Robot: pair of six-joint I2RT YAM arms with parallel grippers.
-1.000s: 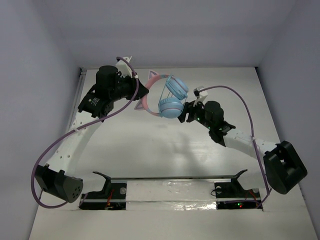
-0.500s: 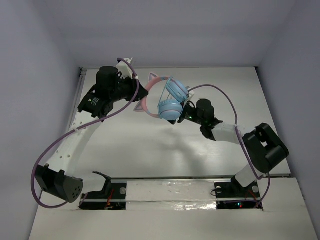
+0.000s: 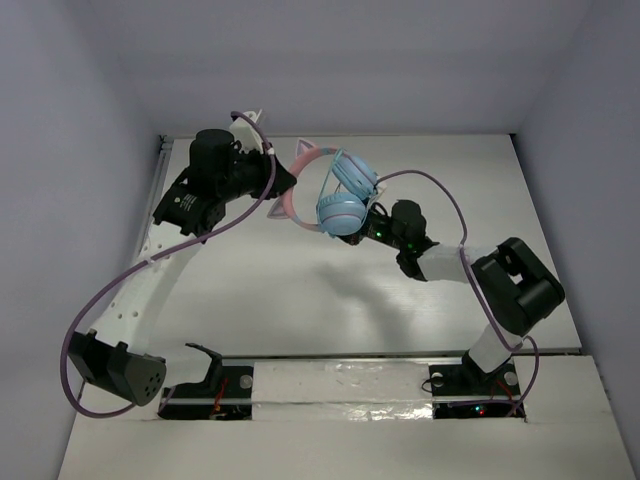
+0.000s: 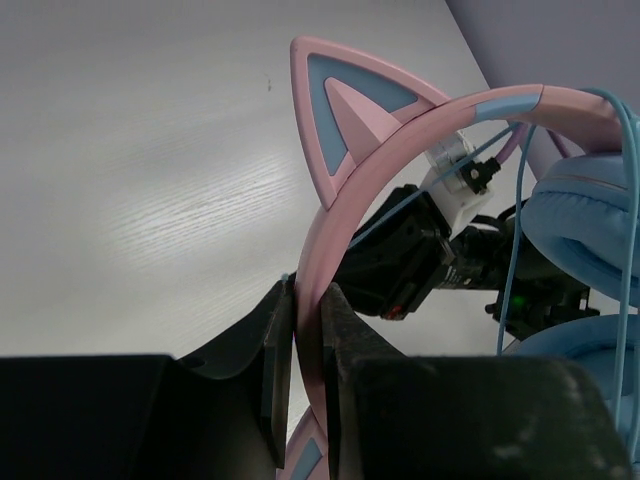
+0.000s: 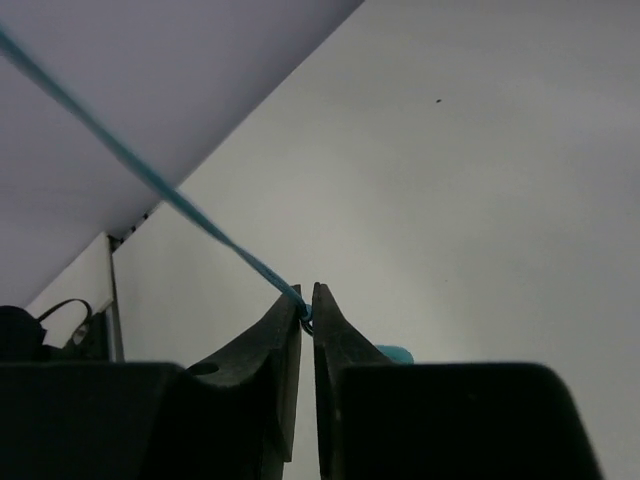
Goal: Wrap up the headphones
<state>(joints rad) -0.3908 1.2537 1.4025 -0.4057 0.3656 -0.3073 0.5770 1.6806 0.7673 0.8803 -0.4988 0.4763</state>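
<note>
The headphones [image 3: 335, 195] hang above the table's far middle: pink cat-ear headband [image 4: 400, 140], two light blue ear cups [image 3: 342, 212]. My left gripper [image 4: 308, 300] is shut on the headband, which passes between its pads, one pink ear standing just above them. In the top view that gripper [image 3: 288, 185] sits left of the cups. My right gripper [image 5: 307, 305] is shut on the thin blue cord [image 5: 150, 185], which runs taut up and to the left from its fingertips. It sits close under the lower cup, right gripper [image 3: 356, 233] in the top view. Cord strands [image 4: 630, 200] cross the cups.
White table [image 3: 300, 290] with grey walls around it. Purple arm cables [image 3: 470, 190] loop over both arms. The right arm's folded elbow [image 3: 515, 285] stands at the right. A black rail with two brackets [image 3: 340, 358] runs along the near edge.
My right gripper has closed on the blue cord just under the lower ear cup. Its arm folded in, elbow moving left. The left gripper kept its hold on the headband.
</note>
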